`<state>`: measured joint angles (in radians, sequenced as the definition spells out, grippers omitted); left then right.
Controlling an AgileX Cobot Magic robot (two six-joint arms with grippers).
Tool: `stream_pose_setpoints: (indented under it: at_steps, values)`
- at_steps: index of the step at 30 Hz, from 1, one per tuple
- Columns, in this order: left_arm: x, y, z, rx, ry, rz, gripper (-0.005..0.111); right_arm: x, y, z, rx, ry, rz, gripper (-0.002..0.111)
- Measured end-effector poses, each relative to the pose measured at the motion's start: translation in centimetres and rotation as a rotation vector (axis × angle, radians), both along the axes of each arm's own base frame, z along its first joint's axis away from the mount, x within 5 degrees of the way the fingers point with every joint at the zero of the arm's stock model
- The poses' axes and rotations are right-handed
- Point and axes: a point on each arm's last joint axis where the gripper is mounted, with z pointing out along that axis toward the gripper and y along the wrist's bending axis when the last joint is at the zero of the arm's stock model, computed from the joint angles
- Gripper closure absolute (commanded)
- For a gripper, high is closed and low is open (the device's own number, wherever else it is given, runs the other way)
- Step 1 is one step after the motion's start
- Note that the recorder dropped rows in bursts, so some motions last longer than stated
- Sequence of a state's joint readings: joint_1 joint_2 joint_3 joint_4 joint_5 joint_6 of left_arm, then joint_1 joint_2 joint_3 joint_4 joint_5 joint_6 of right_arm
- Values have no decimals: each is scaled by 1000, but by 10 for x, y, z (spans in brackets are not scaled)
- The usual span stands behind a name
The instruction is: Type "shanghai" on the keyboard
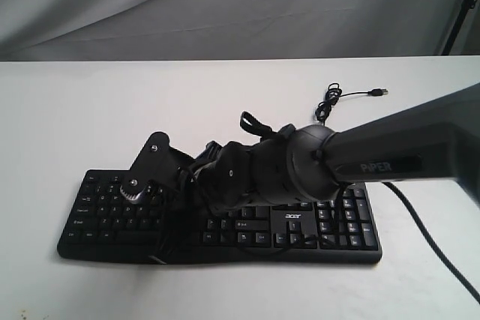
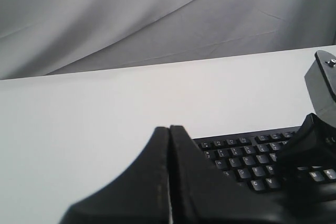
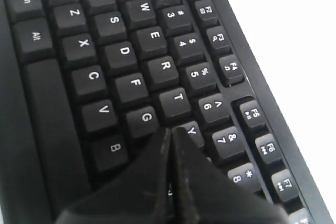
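Observation:
The black keyboard (image 1: 101,219) lies across the near part of the white table, its acer logo (image 1: 292,217) showing under the arm. My right arm (image 1: 390,148) reaches across it from the right. In the right wrist view my right gripper (image 3: 172,129) is shut with nothing in it. Its joined tips point down between the G key (image 3: 145,117) and the Y key (image 3: 192,129), covering the key beneath. My left gripper (image 2: 169,127) is shut and empty, above bare table beside the keyboard (image 2: 247,156). It does not show in the exterior view.
The keyboard's thin black USB cable (image 1: 330,103) lies coiled behind it, its plug (image 1: 381,92) loose on the table. A black cable (image 1: 431,237) runs from the right arm across the table's front right. A grey cloth backdrop (image 1: 225,5) hangs behind the table.

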<state>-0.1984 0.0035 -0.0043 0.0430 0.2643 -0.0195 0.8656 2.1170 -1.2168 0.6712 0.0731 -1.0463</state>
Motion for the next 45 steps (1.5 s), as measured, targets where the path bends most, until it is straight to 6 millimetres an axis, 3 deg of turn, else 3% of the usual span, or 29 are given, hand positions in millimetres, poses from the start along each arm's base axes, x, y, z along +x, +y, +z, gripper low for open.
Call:
stream_pose_setpoints:
  at_steps: [5,12,17,45]
  values:
    - [0,0,0,0,0,0,107,-1,3,5,7,-13,13,108]
    - [0,0,0,0,0,0,107,6,47,26,87,-46,89,108]
    - [0,0,0,0,0,0,107,7,76,19,101,-26,152,108]
    - [0,0,0,0,0,0,107,9,81,1,86,-15,148,108]
